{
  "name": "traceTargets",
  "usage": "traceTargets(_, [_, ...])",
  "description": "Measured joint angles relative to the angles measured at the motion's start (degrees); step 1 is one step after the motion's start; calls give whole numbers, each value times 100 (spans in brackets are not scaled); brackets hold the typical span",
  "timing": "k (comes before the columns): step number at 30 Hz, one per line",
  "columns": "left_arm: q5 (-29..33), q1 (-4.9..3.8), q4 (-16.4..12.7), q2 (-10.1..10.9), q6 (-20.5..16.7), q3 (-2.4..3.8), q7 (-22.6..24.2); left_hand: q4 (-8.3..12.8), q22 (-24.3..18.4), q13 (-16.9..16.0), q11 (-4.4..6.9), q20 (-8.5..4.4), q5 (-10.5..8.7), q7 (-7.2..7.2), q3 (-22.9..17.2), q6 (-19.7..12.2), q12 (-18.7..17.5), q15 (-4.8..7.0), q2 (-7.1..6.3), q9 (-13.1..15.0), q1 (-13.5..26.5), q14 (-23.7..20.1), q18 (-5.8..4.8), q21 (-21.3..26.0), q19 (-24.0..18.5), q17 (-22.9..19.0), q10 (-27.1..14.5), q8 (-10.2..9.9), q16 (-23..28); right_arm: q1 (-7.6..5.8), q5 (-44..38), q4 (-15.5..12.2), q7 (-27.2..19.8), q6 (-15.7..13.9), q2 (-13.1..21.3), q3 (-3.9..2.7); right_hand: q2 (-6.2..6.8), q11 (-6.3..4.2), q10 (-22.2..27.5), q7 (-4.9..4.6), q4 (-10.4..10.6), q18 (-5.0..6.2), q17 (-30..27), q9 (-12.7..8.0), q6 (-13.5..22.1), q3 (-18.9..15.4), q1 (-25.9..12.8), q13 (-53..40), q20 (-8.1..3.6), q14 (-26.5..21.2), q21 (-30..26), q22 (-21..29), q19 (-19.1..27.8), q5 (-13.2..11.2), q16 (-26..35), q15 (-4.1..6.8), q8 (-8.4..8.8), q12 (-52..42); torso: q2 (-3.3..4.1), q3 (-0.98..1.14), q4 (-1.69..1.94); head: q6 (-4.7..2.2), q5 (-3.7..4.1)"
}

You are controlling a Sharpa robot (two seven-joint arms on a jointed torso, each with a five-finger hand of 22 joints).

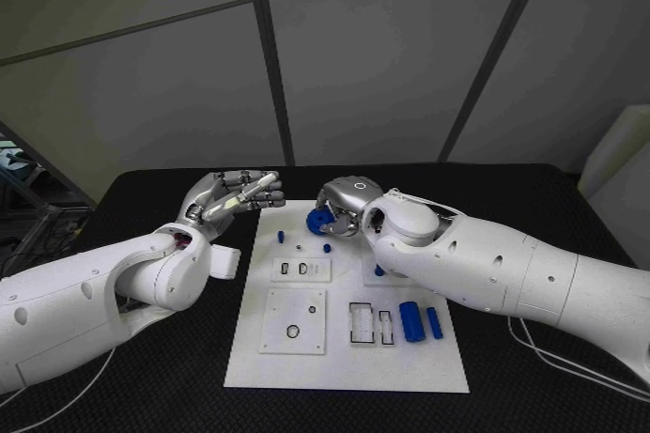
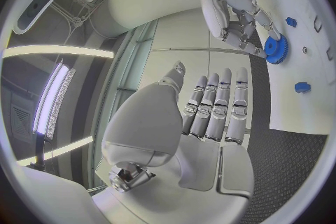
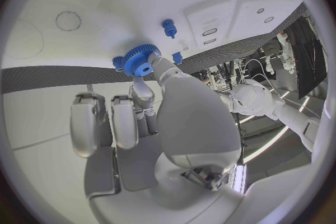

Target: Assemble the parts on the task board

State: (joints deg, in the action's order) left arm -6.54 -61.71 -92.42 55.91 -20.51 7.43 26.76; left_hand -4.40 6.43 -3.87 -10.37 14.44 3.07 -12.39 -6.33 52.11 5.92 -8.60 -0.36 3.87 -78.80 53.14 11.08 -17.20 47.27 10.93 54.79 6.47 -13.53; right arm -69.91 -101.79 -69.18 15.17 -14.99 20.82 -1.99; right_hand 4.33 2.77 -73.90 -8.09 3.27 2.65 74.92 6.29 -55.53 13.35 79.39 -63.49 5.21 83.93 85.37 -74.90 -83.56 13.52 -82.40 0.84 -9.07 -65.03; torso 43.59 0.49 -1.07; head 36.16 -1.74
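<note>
Fingers point(image 3: 143, 92) partly hiding blue gear point(image 3: 138, 59)

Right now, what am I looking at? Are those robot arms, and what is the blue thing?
Yes, it is a robot with two white arms, each ending in a silver hand. The big picture is from a camera on its head, looking down at a black table. The two round pictures come from cameras at its wrists, so each one looks past that arm's own hand.

In the middle lies a white plate, the task board, like a puzzle tray with slots. Small blue parts sit on it, such as two blue cylinders lying side by side.

The right hand pinches a blue gear, a little toothed wheel, just over the board's far end. The left hand is raised beside the board and holds nothing.
</note>
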Motion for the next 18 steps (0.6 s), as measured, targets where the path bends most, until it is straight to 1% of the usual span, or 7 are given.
traceTargets(3, [0,-4,2,-13,-1,3,1,0,-7,0,0,20,0,0,0,0,0,0,0,0,0,0,1,0,-20,0,0,0,0,-2,-12,43,2,23,-34,3,44,31,32,-29,15,0,0,0,35,16,-44,13,0,0,0,0,0,0,0,0,32,20,0,0,-1,10,-8])
traceTargets(5, [0,-6,2,-24,-1,4,1,0,-7,0,0,20,0,0,0,0,0,-11,0,0,0,-11,0,0,-20,1,0,0,0,-2,-17,63,3,40,-49,8,43,33,34,-48,15,0,0,-4,55,17,-44,26,0,0,0,0,0,0,0,0,66,36,0,0,-1,16,-12])
traceTargets(8, [0,-10,1,-34,-1,4,1,0,-7,0,0,20,0,0,0,0,0,-20,0,0,0,-20,0,0,-20,0,0,0,0,-2,-23,96,6,71,-72,15,66,74,74,-75,13,0,-1,-24,129,46,-69,54,0,1,0,0,0,0,0,-1,116,80,0,2,-1,26,-18])
traceTargets(11, [0,-13,1,-40,-1,4,1,0,-7,0,0,20,0,0,0,0,0,-20,0,0,0,-20,0,0,-20,1,0,0,0,-1,-27,126,7,100,-90,18,74,124,124,-120,3,0,-1,-91,398,77,-78,87,17,1,0,0,17,-50,-24,-1,285,116,0,3,-4,31,-20])
traceTargets(13, [0,-15,2,-41,0,5,1,0,-6,-1,0,20,0,0,0,0,0,-20,0,0,0,-20,0,0,-20,1,0,0,0,1,-28,141,7,120,-99,19,72,123,124,-107,9,0,-1,-157,632,84,-76,87,21,1,0,0,22,-55,-24,-1,438,116,0,3,-7,31,-21])
traceTargets(14, [0,-15,2,-42,0,5,1,0,-7,-1,0,20,0,0,0,0,0,-20,0,0,0,-20,0,0,-20,1,0,0,0,1,-28,148,6,128,-104,19,87,123,124,-118,9,0,-1,-177,724,84,-91,87,22,1,0,0,22,-73,-24,-1,494,116,0,4,-7,31,-21])
traceTargets(18, [0,-17,6,-44,0,5,1,0,-13,-1,0,20,0,-20,0,20,0,-20,0,0,0,-20,0,0,-20,-5,0,0,22,1,-30,167,6,176,-109,19,149,143,144,-122,14,0,-1,-205,860,79,-153,96,34,23,0,0,34,-104,-24,-23,543,116,0,5,-7,27,-24])
